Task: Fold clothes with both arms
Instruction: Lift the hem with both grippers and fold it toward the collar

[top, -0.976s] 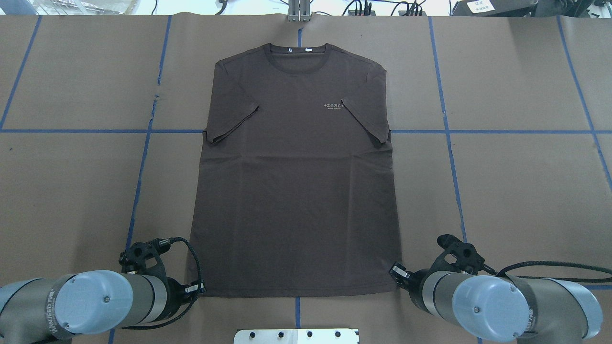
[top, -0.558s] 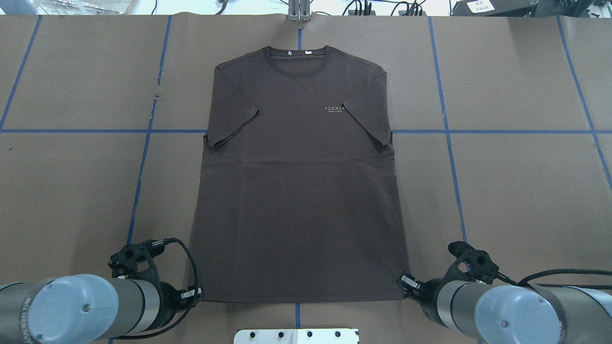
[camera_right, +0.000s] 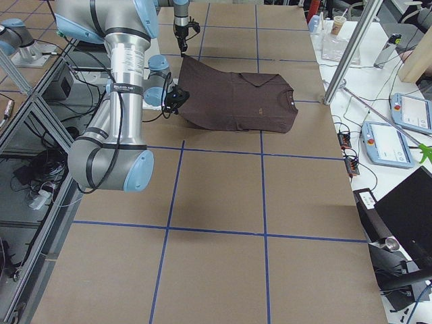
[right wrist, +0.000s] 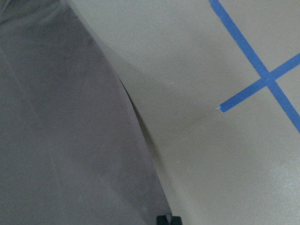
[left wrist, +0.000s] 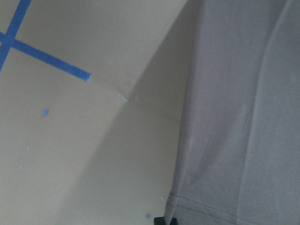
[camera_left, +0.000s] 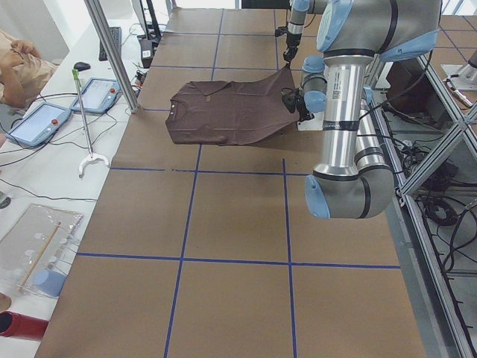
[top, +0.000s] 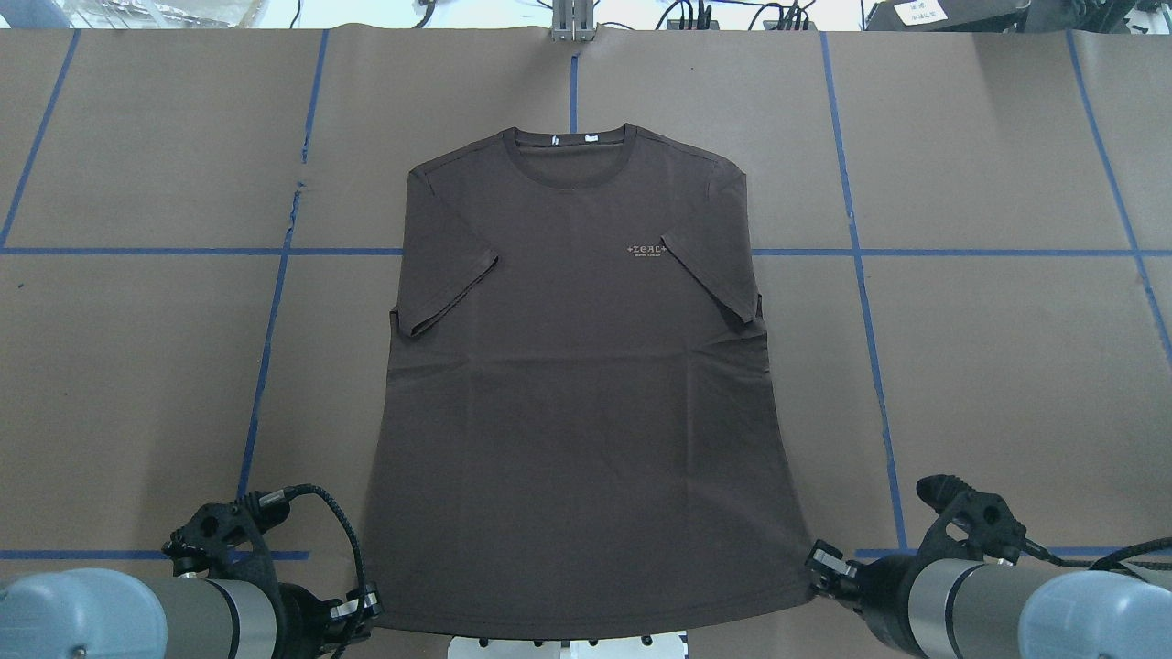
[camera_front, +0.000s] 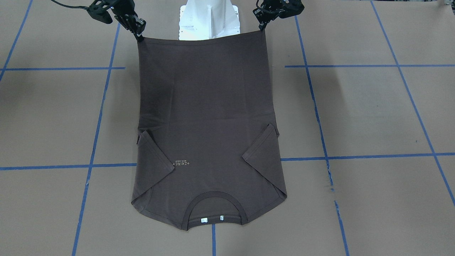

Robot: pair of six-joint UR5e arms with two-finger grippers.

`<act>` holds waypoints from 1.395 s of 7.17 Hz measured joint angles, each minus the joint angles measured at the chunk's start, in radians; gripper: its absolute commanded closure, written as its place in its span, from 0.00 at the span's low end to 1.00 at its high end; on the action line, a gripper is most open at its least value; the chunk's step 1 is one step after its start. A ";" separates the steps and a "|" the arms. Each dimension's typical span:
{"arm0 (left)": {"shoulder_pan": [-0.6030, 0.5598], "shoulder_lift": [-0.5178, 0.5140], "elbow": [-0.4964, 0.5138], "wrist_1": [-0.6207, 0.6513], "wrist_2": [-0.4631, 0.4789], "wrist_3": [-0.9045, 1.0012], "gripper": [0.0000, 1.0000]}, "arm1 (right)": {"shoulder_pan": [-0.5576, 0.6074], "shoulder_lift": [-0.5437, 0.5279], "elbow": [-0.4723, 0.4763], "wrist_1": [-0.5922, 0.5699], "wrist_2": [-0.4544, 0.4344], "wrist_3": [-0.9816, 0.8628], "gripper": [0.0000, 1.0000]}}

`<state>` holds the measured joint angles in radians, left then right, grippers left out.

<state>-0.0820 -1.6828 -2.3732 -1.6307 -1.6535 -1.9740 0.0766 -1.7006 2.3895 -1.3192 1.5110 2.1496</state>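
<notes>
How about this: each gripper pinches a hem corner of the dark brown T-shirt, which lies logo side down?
No: the dark brown T-shirt lies logo side up; the overhead view shows its chest logo. The left gripper and right gripper do pinch the hem corners.

You have the dark brown T-shirt (camera_right: 239, 101) on the brown table (camera_right: 216, 202), its collar end lying flat, away from the robot. The hem edge is raised off the surface. The right gripper (camera_right: 177, 96) meets one hem corner and the left gripper (camera_right: 183, 47) the other. Blue tape lines (camera_right: 263, 175) cross the table.
</notes>
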 measured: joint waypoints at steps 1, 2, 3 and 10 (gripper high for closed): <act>-0.054 -0.038 0.014 0.011 -0.001 0.047 1.00 | 0.073 0.027 0.002 -0.001 0.003 -0.006 1.00; -0.137 -0.098 0.056 0.018 -0.005 0.115 1.00 | 0.155 0.084 -0.026 -0.010 0.016 -0.040 1.00; -0.236 -0.178 0.140 0.024 -0.011 0.181 1.00 | 0.251 0.177 -0.095 -0.037 0.048 -0.117 1.00; -0.657 -0.433 0.789 -0.339 -0.037 0.513 1.00 | 0.682 0.713 -0.827 -0.064 0.190 -0.475 1.00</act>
<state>-0.7395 -2.1158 -1.5841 -1.9696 -1.6905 -1.4609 0.7582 -0.9876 1.5624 -1.3837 1.7007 1.6742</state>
